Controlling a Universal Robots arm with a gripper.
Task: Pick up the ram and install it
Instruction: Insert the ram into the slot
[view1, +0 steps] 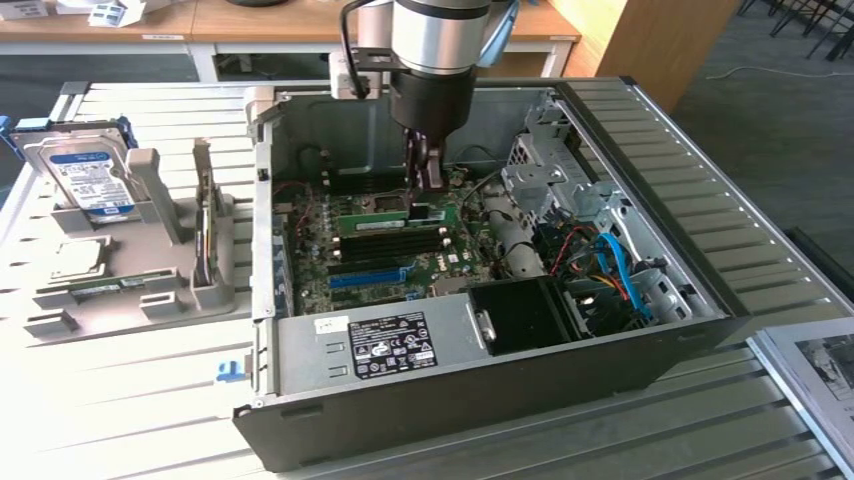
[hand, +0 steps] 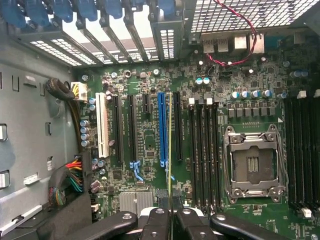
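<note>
The ram (view1: 380, 222) is a long green stick hanging just under my gripper (view1: 427, 185), low inside the open computer case (view1: 641, 330) and over the motherboard. In the wrist view the ram (hand: 170, 145) shows edge-on as a thin yellow-green line running out from between the fingertips. My gripper (hand: 170, 212) is shut on its upper edge. That line lies between the blue expansion slot (hand: 162, 125) and a black slot, just beside the bank of black memory slots (hand: 205, 150). Whether the ram touches the board I cannot tell.
The open processor socket (hand: 252, 165) lies beyond the memory slots. A grey holder (view1: 134, 290) at the exterior view's left carries a hard drive (view1: 87, 175) and a silver processor chip (view1: 78, 258). The power supply (view1: 387, 340), drive cage (view1: 547, 165) and blue cables (view1: 621, 265) crowd the case.
</note>
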